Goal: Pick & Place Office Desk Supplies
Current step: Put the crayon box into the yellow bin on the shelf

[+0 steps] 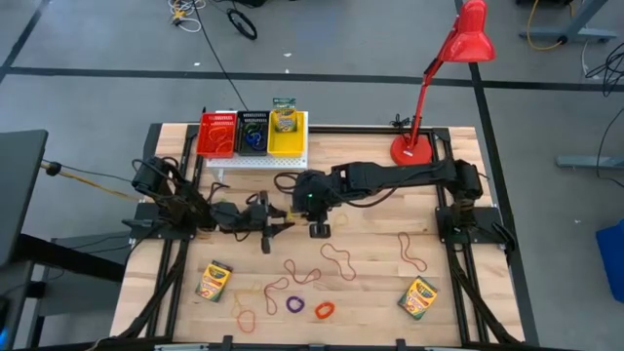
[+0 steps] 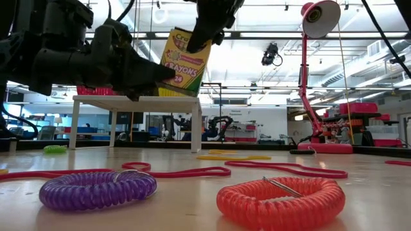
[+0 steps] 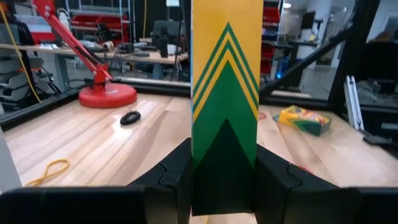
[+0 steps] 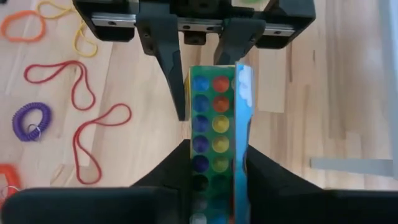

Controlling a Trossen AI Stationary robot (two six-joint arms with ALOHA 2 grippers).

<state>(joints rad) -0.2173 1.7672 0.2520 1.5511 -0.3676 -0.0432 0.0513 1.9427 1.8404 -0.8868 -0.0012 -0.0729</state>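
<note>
Both claws pinch one crayon box (image 2: 183, 61) in the air, so the left gripper (image 3: 217, 180) should let go only when the right gripper (image 4: 211, 168) holds tight.

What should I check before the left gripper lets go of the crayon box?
1. Left gripper clamped on the crayon box: ok.
2. Right gripper fingers against both sides of the same box: ok.
3. Box lifted off the table: ok.
4. Right grip firm enough to carry it alone: cannot tell.
5. Room in the yellow bin, where a second box already stands: cannot tell.
</note>
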